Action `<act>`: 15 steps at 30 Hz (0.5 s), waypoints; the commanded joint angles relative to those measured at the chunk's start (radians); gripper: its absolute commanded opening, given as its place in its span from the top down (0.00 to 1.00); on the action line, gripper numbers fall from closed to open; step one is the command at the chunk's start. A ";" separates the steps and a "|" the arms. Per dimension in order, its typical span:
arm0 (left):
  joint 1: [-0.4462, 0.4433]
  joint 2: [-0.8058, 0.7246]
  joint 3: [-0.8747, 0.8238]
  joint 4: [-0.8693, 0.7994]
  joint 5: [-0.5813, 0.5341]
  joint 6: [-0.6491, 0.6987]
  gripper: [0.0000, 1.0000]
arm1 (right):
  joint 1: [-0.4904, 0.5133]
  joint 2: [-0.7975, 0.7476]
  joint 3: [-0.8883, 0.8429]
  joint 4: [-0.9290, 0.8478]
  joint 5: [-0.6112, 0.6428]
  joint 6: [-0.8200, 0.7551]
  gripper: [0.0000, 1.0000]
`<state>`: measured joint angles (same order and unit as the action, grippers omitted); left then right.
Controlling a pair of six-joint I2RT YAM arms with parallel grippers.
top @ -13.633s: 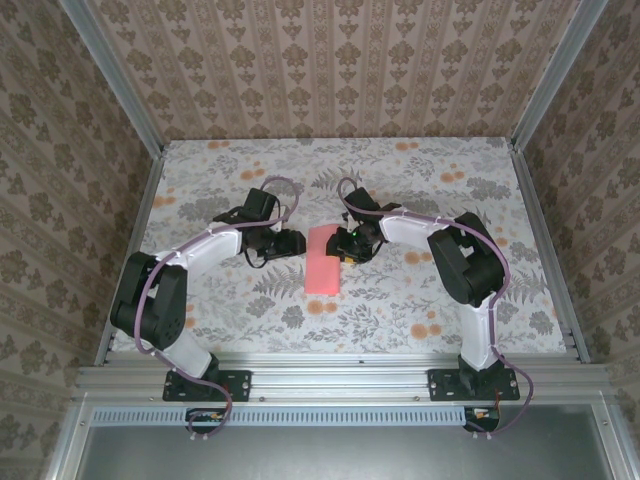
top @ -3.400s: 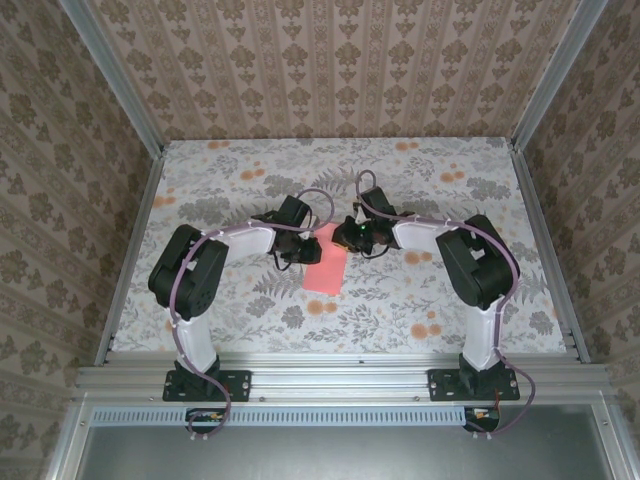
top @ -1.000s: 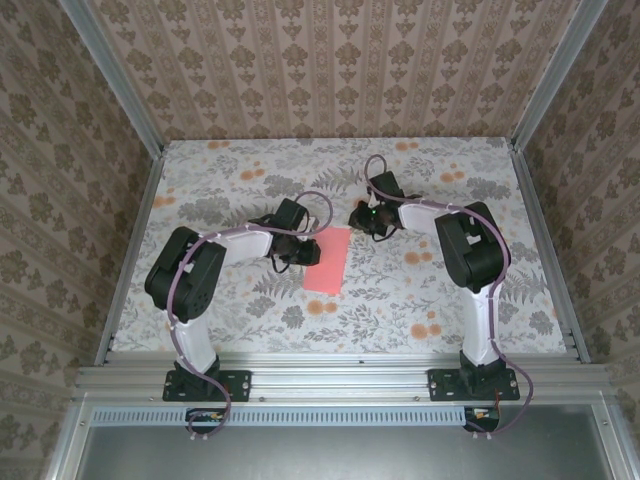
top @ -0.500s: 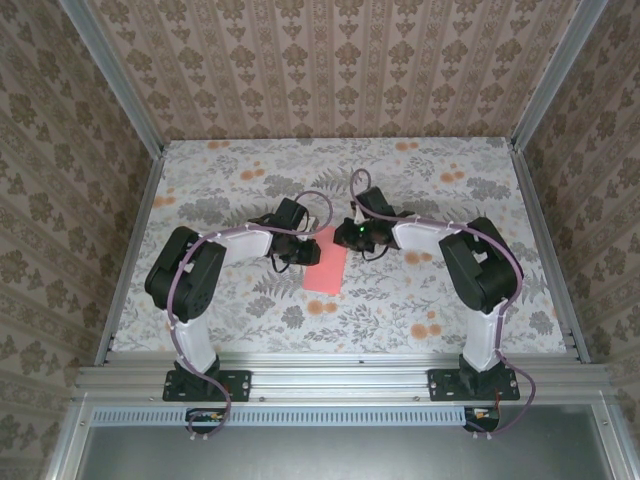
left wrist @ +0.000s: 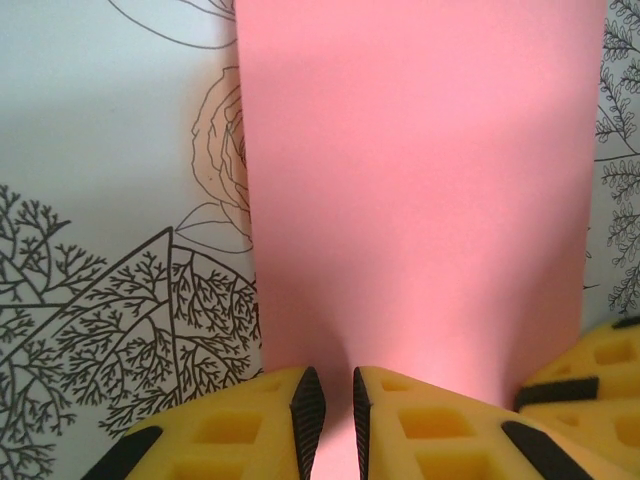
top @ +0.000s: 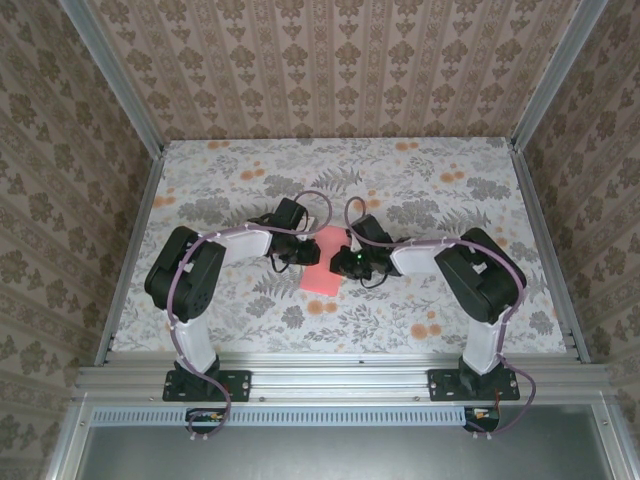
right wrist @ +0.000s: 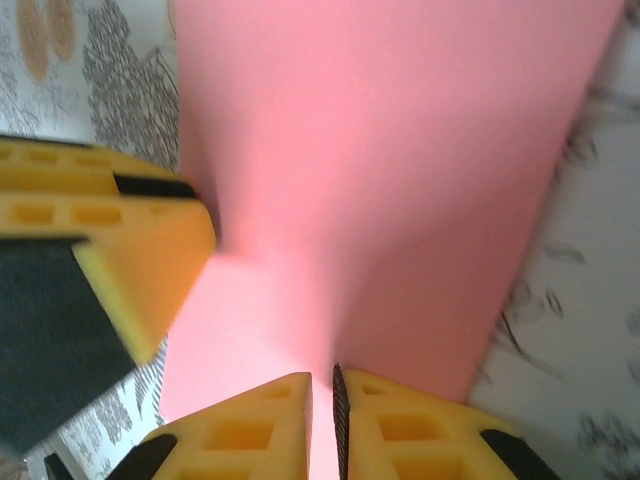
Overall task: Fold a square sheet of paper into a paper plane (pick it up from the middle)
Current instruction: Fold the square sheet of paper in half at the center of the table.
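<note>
Watching this from above, and both arms are leaning in over the middle of the flowery table. The pink paper is lying flat there as a tall narrow rectangle rather than a square, with its long side running away from the arm bases. The left gripper is sitting on its left edge, roughly halfway along. The right gripper is sitting on the opposite edge, a touch nearer the bases, so the two are facing each other across the strip. In the left wrist view the yellow fingers are showing just a thin slit between the black pads, with pink peeking through. It's the same deal in the right wrist view. So both sets of jaws are looking pretty much closed, tips down at the paper, but I can't tell whether they're actually nipping it.
</note>
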<state>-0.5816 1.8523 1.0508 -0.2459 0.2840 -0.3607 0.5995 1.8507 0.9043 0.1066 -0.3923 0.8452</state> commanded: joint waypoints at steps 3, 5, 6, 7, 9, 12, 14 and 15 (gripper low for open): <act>0.015 0.072 -0.060 -0.206 -0.081 0.022 0.78 | 0.032 -0.062 -0.071 -0.101 0.021 -0.001 0.82; 0.016 0.068 -0.058 -0.209 -0.078 0.022 0.77 | 0.040 -0.085 -0.078 -0.125 0.036 -0.012 0.82; 0.016 0.066 -0.057 -0.208 -0.074 0.022 0.77 | 0.040 -0.098 -0.082 -0.130 0.036 -0.011 0.82; 0.016 0.064 -0.053 -0.208 -0.068 0.023 0.77 | 0.040 -0.110 -0.081 -0.135 0.038 -0.009 0.82; 0.016 0.058 -0.047 -0.211 -0.060 0.021 0.77 | 0.039 -0.135 -0.072 -0.151 0.040 -0.009 0.81; 0.016 0.049 -0.040 -0.216 -0.055 0.018 0.77 | 0.023 -0.169 -0.051 -0.162 0.041 -0.004 0.77; 0.016 0.045 -0.035 -0.222 -0.050 0.019 0.77 | 0.004 -0.173 -0.040 -0.164 0.042 0.002 0.72; 0.015 0.044 -0.033 -0.224 -0.044 0.019 0.77 | -0.004 -0.169 -0.026 -0.180 0.046 0.000 0.68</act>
<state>-0.5800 1.8519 1.0592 -0.2680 0.2886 -0.3607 0.6205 1.7073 0.8398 -0.0181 -0.3695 0.8402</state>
